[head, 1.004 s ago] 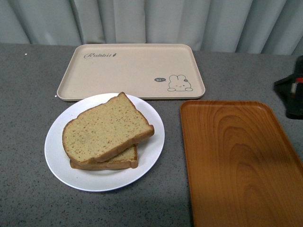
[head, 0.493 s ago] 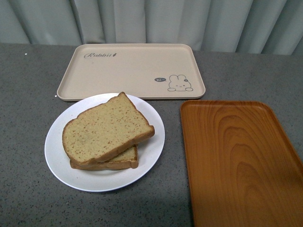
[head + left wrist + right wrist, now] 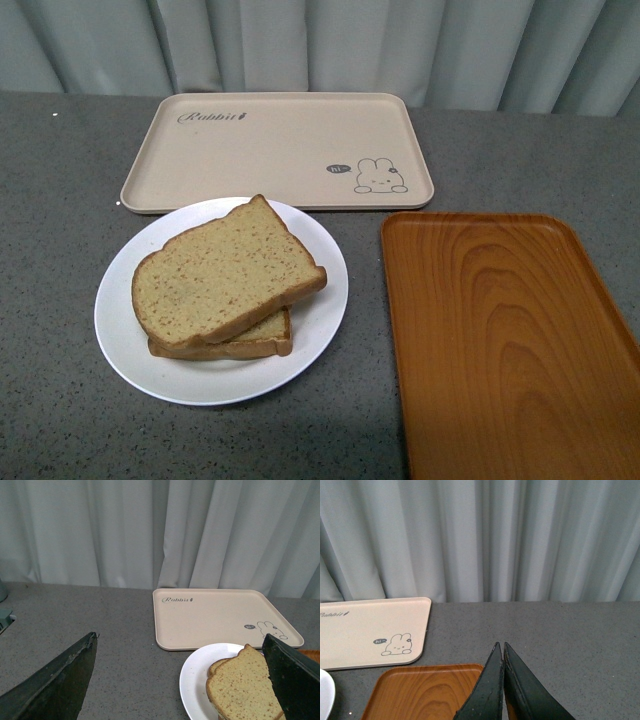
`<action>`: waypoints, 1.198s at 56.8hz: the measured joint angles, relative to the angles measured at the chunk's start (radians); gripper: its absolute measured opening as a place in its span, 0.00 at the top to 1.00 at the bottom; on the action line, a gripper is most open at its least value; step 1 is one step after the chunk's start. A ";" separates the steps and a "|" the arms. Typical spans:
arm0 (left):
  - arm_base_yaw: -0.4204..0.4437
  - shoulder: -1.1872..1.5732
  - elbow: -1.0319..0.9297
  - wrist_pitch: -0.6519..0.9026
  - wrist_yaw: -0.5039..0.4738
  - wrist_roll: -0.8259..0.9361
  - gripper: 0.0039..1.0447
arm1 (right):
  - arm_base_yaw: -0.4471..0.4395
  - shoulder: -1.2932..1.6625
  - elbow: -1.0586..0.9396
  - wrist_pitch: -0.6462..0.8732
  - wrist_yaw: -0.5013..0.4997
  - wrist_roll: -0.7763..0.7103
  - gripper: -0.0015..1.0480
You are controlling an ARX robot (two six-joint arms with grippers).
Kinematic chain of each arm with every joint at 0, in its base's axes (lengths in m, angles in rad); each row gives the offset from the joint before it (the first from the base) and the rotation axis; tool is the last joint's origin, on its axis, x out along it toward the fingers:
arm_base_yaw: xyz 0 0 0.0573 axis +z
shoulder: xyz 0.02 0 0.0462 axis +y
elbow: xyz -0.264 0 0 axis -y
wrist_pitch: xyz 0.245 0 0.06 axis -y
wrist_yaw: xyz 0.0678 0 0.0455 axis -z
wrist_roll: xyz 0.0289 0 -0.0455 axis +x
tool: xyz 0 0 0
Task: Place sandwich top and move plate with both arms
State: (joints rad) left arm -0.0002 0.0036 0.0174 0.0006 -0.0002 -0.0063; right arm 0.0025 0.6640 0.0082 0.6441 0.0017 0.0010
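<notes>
On my left wrist feed the left gripper (image 3: 180,637) has its two dark fingers (image 3: 55,687) spread wide, with nothing held between them. The white plate (image 3: 192,680) sits on the grey speckled table (image 3: 110,630) off toward one finger, and that finger's edge hides a corner of the sandwich top (image 3: 240,690). From this view alone I cannot tell how high the fingers are above it. On the front feed, going from the left, the plate (image 3: 120,350) rests on the table (image 3: 50,200), just in front of the near edge of the beige rabbit-print tray (image 3: 280,150). The sandwich top (image 3: 225,270) lies flat on a lower bread slice (image 3: 262,337) on the plate. It is turned a little askew, so the lower slice's crust shows along the near side. No finger touches the bread or the plate rim on this feed. To the right of the plate, across a strip of bare table, is the orange wood-grain tray (image 3: 500,340), its far left corner close to the rabbit tray's near right corner. On my right wrist feed the right gripper (image 3: 501,645) has its fingers (image 3: 520,690) pressed together, gripping nothing. They point over the table past the orange tray's (image 3: 420,690) far edge toward the pale curtain (image 3: 480,540). Only a sliver of the plate (image 3: 325,695) shows here, well apart from those fingers.
</notes>
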 joint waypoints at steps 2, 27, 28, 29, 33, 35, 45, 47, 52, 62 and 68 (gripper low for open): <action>0.000 0.000 0.000 0.000 0.000 0.000 0.06 | 0.000 -0.021 -0.001 -0.019 0.000 0.000 0.99; 0.000 0.000 0.000 0.000 0.000 0.000 0.06 | 0.000 -0.270 -0.003 -0.249 0.000 0.000 0.99; 0.000 0.000 0.000 0.000 0.000 0.000 0.06 | 0.000 -0.274 -0.003 -0.254 0.000 0.000 0.99; 0.000 0.000 0.000 0.000 0.000 0.000 0.06 | 0.000 -0.283 -0.003 -0.262 0.000 0.000 0.99; 0.000 0.000 0.000 0.000 0.000 0.000 0.06 | 0.000 -0.314 -0.003 -0.292 0.000 0.000 0.99; 0.000 0.000 0.000 0.000 0.000 0.000 0.06 | 0.000 -0.325 -0.003 -0.303 0.000 0.000 0.99; 0.000 0.000 0.000 0.000 0.000 0.000 0.06 | 0.000 -0.388 -0.003 -0.364 0.000 0.000 0.99; 0.000 0.000 0.000 0.000 0.000 0.000 0.06 | 0.000 -0.398 -0.003 -0.374 0.000 0.000 0.99; 0.000 0.000 0.000 0.000 0.000 0.000 0.06 | 0.000 -0.431 -0.003 -0.408 0.000 0.000 0.99; 0.000 0.000 0.000 0.000 0.000 0.000 0.06 | 0.000 -0.482 -0.003 -0.458 -0.001 0.000 0.99; 0.000 0.000 0.000 0.000 0.000 0.000 0.06 | 0.000 -0.620 -0.002 -0.631 -0.003 0.000 0.99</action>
State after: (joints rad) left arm -0.0002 0.0036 0.0174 0.0006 -0.0006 -0.0059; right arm 0.0025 0.0437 0.0063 0.0132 -0.0013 0.0006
